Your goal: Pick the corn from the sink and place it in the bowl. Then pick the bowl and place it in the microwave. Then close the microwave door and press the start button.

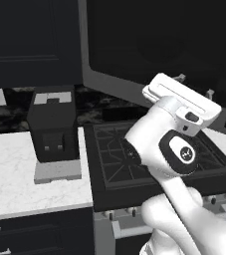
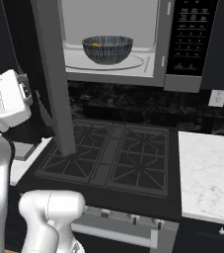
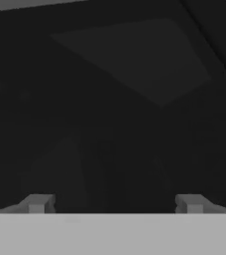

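The microwave (image 2: 133, 44) stands open over the range. Inside it sits the bowl (image 2: 107, 49), upright on the turntable, with a bit of the orange corn (image 2: 96, 44) showing at its rim. The microwave door (image 1: 159, 45) swings out as a large dark glass panel, seen edge-on (image 2: 54, 74) in the right base view. My gripper (image 1: 194, 84) is raised close to the door's outer face, on the side away from the cavity. Its jaws are wide apart with nothing between them (image 3: 114, 203), and dark glass (image 3: 134, 64) lies just ahead. The sink is out of view.
A black gas cooktop (image 2: 113, 153) lies below the microwave. A dark box-shaped appliance (image 1: 54, 124) stands on the white marble counter (image 1: 15, 169) to the left. More counter (image 2: 207, 173) runs to the right. The dark control strip (image 2: 190, 34) is on the microwave's right side.
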